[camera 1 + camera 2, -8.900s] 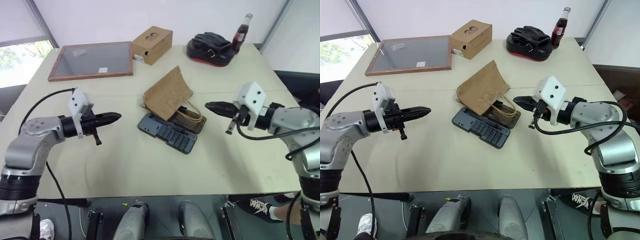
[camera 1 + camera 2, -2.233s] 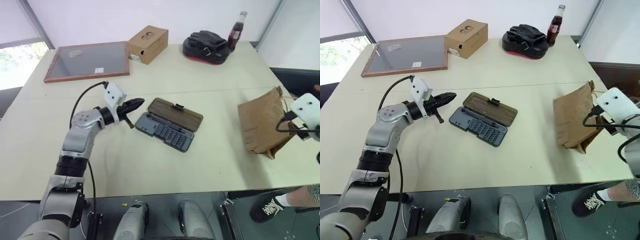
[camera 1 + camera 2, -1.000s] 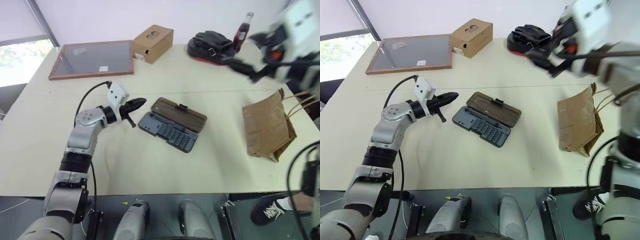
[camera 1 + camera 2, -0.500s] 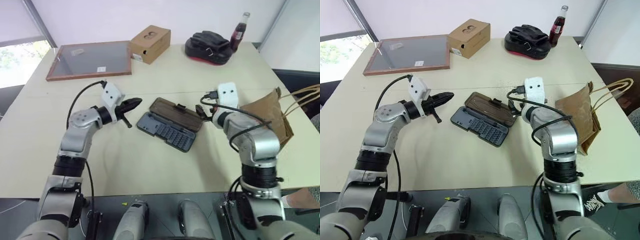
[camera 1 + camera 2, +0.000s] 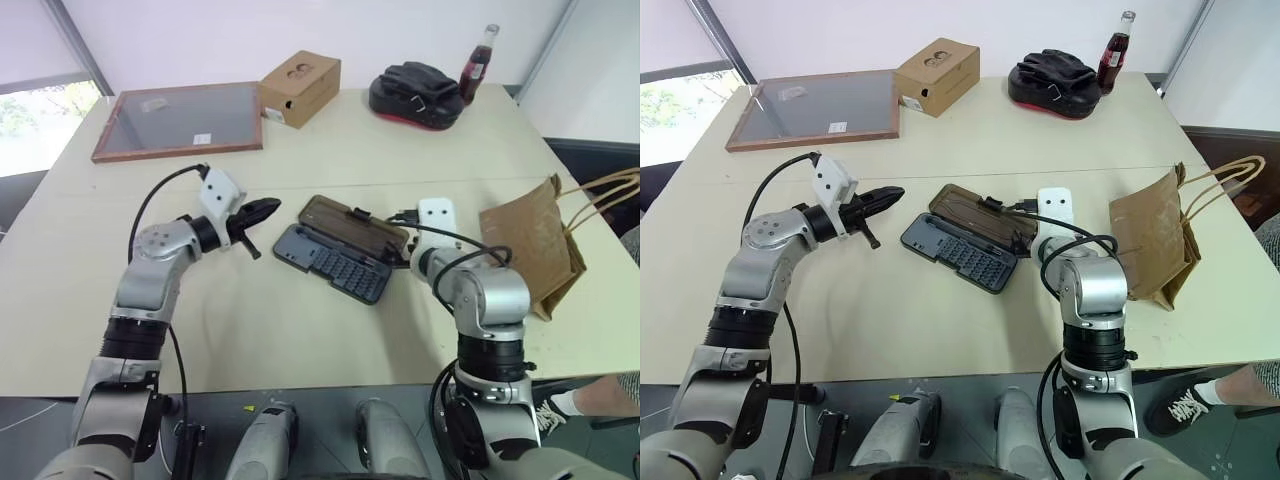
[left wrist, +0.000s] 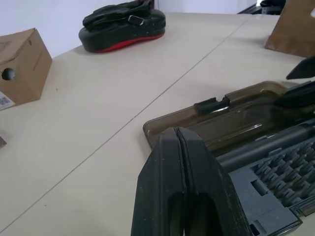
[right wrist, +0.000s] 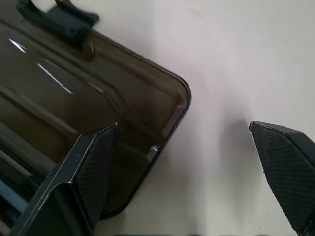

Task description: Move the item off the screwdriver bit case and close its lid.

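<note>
Desk: pale beige top, a seam running across it behind the case; wide bare stretch between the case and the near edge, and more bare surface on the robot's left. White wall behind the far edge; a window at the far left corner.

Wood-framed grey board: flat at the far left, close to the desk's far edge, well apart from the case.

Brown kraft paper bag: on the desk at the robot's right, near the right edge, its loop handles reaching out past that edge. Clear of the case, with bare desk and the right arm between them.

Cardboard box, black pad with red rim and bottle: in a row along the far edge, right of the board.

Screwdriver bit case: mid-desk, set at a slant, dark grey tray with rows of bits toward the near side. Lid open, lying flat on the desk behind the tray, black latch on its far edge.

Right gripper: at the lid's right-hand corner; fingers spread wide, one over the lid's corner, the other over bare desk beside it. Contact with the lid cannot be told.

Left gripper: just left of the case, pointing toward it, not touching; fingers pressed together, empty.
</note>
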Robot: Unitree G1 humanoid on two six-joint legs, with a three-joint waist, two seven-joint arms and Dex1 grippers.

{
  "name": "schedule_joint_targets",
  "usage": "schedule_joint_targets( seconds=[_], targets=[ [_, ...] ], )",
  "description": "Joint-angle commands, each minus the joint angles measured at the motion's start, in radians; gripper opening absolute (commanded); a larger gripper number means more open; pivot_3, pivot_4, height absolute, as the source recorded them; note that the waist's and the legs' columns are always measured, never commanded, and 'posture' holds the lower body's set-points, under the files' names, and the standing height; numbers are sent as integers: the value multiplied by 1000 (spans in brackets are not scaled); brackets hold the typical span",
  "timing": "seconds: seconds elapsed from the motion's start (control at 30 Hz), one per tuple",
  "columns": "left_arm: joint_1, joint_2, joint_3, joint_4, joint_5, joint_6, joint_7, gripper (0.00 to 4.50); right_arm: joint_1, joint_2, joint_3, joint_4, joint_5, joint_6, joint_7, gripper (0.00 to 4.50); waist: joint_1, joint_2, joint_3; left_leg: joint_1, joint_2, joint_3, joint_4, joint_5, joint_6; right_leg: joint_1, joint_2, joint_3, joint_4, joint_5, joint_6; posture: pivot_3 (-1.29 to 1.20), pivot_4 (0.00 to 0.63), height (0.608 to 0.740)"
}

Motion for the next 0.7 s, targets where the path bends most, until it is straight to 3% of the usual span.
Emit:
schedule_joint_targets(
  seconds=[0.03, 0.13, 0.33, 0.7],
  targets=[
    [-1, 13, 21, -39, -12, 0, 8, 0, -6, -2, 31, 13, -33, 17, -18, 4215, 0, 0, 0, 0, 0, 0, 0, 0, 0, 0, 0, 0, 0, 0, 0, 0, 150, 740],
    [4, 15, 23, -43, -11, 1, 8, 0, -5, -5, 43, 21, -44, 14, -14, 3165, 1, 0, 0, 0, 0, 0, 0, 0, 0, 0, 0, 0, 0, 0, 0, 0, 150, 740],
    [16, 21, 29, -55, -10, 4, 11, 0, -17, -1, 56, 40, -49, 18, -5, 84, 5, -1, -1, 1, 0, 0, 1, 0, 0, 2, 0, 0, 0, 0, 0, 0, 150, 740],
    [15, 28, 38, -58, -9, 2, 33, 0, -56, 2, 58, 39, -50, 116, 9, 33, 5, -1, -1, 1, 0, 0, 0, 0, 0, 2, 0, -1, -1, 0, 0, 0, 150, 740]
  ],
)
